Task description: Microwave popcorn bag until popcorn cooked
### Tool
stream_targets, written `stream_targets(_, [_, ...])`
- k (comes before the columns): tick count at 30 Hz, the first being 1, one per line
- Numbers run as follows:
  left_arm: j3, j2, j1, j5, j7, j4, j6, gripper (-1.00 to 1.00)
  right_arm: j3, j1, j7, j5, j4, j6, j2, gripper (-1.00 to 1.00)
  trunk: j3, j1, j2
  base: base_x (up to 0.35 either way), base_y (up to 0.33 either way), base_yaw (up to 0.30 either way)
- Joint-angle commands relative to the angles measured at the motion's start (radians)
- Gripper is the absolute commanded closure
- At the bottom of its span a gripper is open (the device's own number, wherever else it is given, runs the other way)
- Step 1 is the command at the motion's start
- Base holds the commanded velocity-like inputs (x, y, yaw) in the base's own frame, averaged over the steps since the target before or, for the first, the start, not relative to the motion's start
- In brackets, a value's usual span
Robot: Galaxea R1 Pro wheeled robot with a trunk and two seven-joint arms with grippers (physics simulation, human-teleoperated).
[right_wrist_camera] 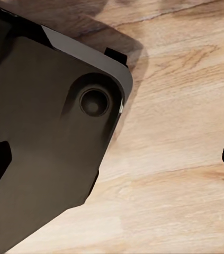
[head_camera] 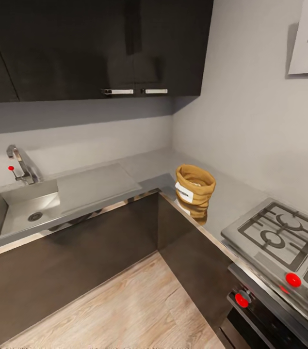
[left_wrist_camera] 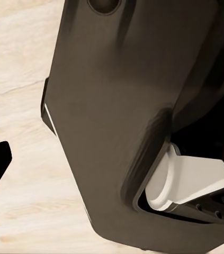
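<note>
Popcorn bag (head_camera: 195, 187) upright on tabletop (head_camera: 231, 198) corner near stove (head_camera: 277, 232). Soft, light sack, likely crushable: grasp gently across rolled rim. State of both arms' fingers: open.

I am facing the inner corner of the countertop (head_camera: 149, 167), which is running left and right from it. The popcorn bag (head_camera: 195, 186) is standing on the right run, near the corner, with the popcorn (head_camera: 197, 182) lying in its mouth. The sink (head_camera: 20, 213) is sitting in the left run, the faucet (head_camera: 23, 165) rising behind it. The stove (head_camera: 282, 232) is lying right of the bag. Wall cabinets (head_camera: 95, 48) are hanging above.
</note>
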Motion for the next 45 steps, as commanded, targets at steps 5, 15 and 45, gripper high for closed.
stream_targets(5, [0.005,0.0,0.0,0.003,-0.001,0.0,-0.002,-1.0,-0.01,-0.001,-0.011,0.0,0.002,-0.002,-0.001,-1.0,-0.006,0.0,-0.001,0.0,0.0,0.044])
stream_targets(15, [0.005,-0.003,0.0,0.003,-0.001,0.0,-0.002,-1.0,-0.029,-0.001,-0.012,-0.034,0.001,0.007,-0.004,-1.0,-0.006,0.0,-0.001,0.0,0.0,0.002])
stream_targets(45, [-0.007,-0.005,0.0,-0.01,-0.003,0.001,-0.002,-1.0,0.457,-0.383,0.563,-0.257,-1.297,1.072,0.206,-1.0,-0.006,0.0,-0.001,0.0,0.0,0.0])
